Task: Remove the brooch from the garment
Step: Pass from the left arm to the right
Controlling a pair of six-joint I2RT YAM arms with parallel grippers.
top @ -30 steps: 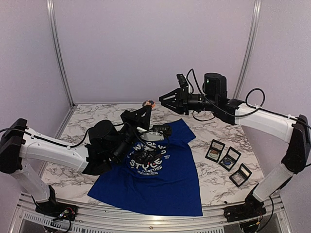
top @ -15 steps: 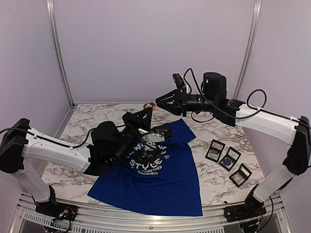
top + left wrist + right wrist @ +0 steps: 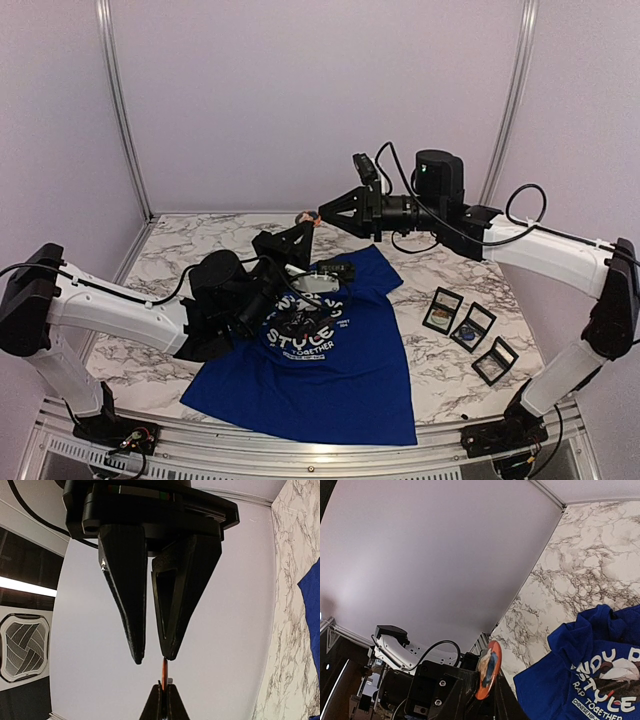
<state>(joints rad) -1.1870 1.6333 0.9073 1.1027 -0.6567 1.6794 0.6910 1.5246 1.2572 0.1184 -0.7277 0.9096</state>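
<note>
Orange brooch (image 3: pixel 487 676): sat clamped in the left pincer (image 3: pixel 301 224).
Right pincer (image 3: pixel 153 659): tips stood slightly apart beside it.
Blue T-shirt (image 3: pixel 330 370): lay on the worktop (image 3: pixel 200 235).

table: white marble-pattern tabletop with grey veining (image 3: pixel 170 240), rectangular
cases: 3 small black-framed square display cases in a diagonal row on the table's right half, near each other, none touching
back case (image 3: pixel 442 310): lies flat, contents too small to tell
middle case (image 3: pixel 473 327): something bluish inside
front case (image 3: pixel 495 361): closest to the near edge
walls: pale lilac matte wall panels (image 3: pixel 320 100) behind and on both sides
posts: 2 silver aluminium uprights, left post (image 3: pixel 118 100) and right post (image 3: pixel 512 100), at the back corners
rail: silver aluminium extrusion rail (image 3: pixel 300 455) along the near table edge
vent: square white grille with fan-shaped slats (image 3: pixel 24 647), left wrist view
light: bright white strip (image 3: pixel 25 586) above the vent
</note>
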